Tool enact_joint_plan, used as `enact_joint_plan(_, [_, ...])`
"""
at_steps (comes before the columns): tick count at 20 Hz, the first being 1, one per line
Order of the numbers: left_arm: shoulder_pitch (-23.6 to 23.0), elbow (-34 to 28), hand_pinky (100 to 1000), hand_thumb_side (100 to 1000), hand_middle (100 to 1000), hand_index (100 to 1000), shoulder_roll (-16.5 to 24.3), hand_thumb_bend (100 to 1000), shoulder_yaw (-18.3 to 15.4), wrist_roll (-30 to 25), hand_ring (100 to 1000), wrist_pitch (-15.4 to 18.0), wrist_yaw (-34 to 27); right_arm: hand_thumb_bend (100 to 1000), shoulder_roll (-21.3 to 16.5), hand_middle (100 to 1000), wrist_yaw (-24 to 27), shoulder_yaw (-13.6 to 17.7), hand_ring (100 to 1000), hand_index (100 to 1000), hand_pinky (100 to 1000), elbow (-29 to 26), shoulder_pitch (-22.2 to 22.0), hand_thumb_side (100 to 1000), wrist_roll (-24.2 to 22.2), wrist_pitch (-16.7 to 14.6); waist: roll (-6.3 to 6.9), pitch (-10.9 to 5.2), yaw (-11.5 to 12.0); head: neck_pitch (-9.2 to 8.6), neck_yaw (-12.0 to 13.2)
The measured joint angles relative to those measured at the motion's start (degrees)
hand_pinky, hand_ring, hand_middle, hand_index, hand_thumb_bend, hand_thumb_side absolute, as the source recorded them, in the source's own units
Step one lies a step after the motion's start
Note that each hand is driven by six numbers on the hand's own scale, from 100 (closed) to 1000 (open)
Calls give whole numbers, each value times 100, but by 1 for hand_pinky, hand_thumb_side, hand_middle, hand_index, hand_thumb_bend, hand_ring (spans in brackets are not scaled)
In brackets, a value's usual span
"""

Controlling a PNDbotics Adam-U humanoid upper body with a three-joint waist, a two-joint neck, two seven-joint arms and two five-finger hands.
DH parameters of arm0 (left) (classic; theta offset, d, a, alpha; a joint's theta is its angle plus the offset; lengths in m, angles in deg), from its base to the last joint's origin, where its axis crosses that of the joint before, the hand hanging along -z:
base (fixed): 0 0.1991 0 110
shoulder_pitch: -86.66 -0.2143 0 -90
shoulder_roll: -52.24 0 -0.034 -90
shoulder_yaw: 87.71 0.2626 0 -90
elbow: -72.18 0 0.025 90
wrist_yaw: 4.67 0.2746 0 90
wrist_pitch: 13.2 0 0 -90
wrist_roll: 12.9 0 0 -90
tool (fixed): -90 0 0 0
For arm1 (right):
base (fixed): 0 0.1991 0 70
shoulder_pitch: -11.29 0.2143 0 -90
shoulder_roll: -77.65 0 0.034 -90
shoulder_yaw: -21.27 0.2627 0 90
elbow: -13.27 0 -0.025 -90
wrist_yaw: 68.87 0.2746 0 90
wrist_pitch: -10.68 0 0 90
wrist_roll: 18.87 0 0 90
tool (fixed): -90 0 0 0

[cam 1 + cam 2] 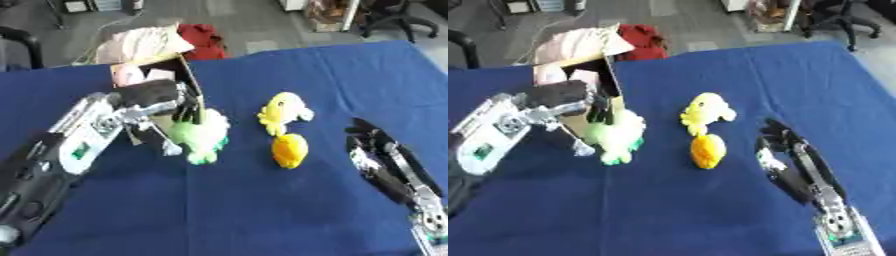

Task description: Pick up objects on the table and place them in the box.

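1. The left hand (166, 102) reaches in from the left, its fingers curled down onto the top of a green-and-white plush toy (203, 136).
2. That toy hangs upright just below the hand, long axis near-to-far, its green legs toward the near side, right against the open cardboard box (150, 75).
3. A yellow plush toy (283, 112) lies on the blue tabletop (262, 210) to the right, with an orange plush toy (290, 149) just near of it.
4. The right hand (782, 142) rests at the near right, fingers relaxed and slightly spread, holding nothing, well apart from the toys.
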Motion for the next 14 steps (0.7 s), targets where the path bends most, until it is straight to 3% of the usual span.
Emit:
enact_joint_plan(5, [131, 202, 702, 100, 459, 536, 145, 511, -386, 330, 449, -534, 194, 100, 0, 822, 0, 0, 834, 960, 841, 0, -13, 759, 0, 0, 0, 0, -9, -1, -7])
enact_joint_plan(9, [314, 1055, 713, 100, 500, 583, 127, 518, -535, 579, 487, -894, 623, 100, 0, 821, 0, 0, 834, 960, 841, 1, -20, 760, 0, 0, 0, 0, -22, -1, -13])
enact_joint_plan(14, [534, 2019, 718, 100, 511, 594, -85, 519, -609, 791, 499, -1012, 1037, 100, 1, 821, 0, -2, 834, 960, 842, 1, -21, 760, -4, -4, 0, 0, -49, -2, -14])
